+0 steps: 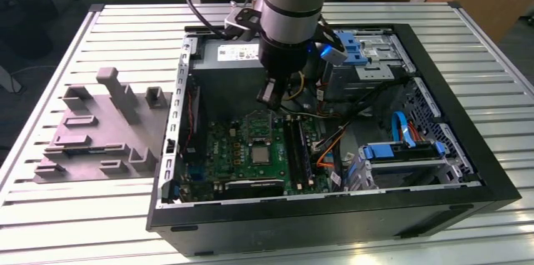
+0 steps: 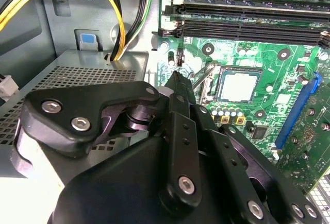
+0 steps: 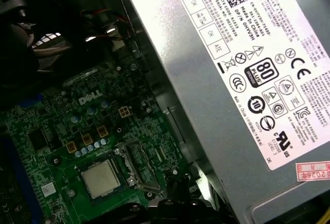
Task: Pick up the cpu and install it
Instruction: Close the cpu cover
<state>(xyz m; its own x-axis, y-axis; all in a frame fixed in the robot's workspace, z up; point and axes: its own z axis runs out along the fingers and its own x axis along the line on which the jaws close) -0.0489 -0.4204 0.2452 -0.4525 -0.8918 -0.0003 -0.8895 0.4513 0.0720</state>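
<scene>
One cpu lies flat in its socket on the green motherboard, well clear of the gripper, whose fingers are together and hold nothing. Light, stiff and likely fragile underneath, it is best gripped by opposite edges.

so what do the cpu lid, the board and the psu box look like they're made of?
cpu: pale silver top with a matte, brushed look, likely plated metal.
motherboard: glossy green surface with fine traces and solder points, which looks like laminate circuit board.
power supply box: flat grey shell with folded edges, a perforated grille and stuck-on labels, probably painted or galvanised sheet steel.
</scene>
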